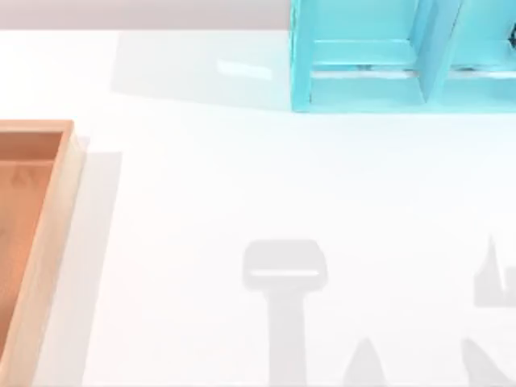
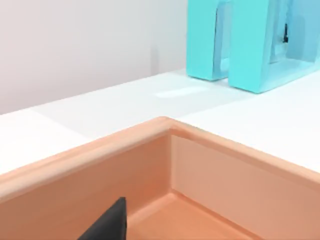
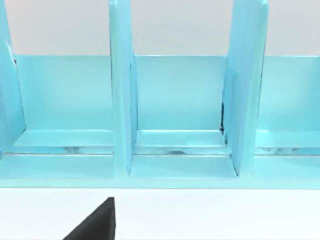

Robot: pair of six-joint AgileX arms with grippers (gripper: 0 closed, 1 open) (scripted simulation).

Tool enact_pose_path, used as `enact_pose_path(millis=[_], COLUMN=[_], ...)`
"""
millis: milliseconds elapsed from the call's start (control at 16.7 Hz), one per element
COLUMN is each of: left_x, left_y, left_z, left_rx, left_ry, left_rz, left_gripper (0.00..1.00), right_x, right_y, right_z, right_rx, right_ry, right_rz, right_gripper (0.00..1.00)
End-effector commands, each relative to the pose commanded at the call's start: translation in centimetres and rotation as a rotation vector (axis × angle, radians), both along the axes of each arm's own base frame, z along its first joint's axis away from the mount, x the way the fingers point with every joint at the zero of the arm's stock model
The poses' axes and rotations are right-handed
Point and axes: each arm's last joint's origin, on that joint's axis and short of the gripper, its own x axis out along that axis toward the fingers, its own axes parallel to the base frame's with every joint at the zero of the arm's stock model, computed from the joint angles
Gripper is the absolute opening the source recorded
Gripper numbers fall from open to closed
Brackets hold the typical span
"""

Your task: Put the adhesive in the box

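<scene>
Box point(image 2: 210, 165) corner under left wrist | turquoise shelf point(image 3: 175, 110) facing right wrist | jaws: cannot tell

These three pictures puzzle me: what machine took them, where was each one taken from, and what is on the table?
A two-armed robot at a white table took them. The top view looks straight down: a wooden box sits at the left edge, a turquoise shelf at the far side. The grey shapes near the bottom are shadows. The other two pictures come from cameras on the arms' wrists. The left wrist view looks into a corner of the box; the right wrist view faces the shelf's compartments. The dark wedge in each looks like part of that arm's fingers; I see nothing held.
</scene>
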Motion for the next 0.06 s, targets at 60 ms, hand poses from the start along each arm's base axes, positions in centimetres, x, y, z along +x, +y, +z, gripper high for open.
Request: enact_pose_path(millis=[60], left_x=[0.00], left_y=[0.00], left_z=[0.00], left_rx=[0.000], left_ry=[0.000], left_rz=[0.000], left_gripper=[1.00], right_x=[0.00], right_y=[0.00], right_z=[0.00], right_rx=[0.000], right_ry=[0.000], right_rz=[0.000], right_gripper=[1.00])
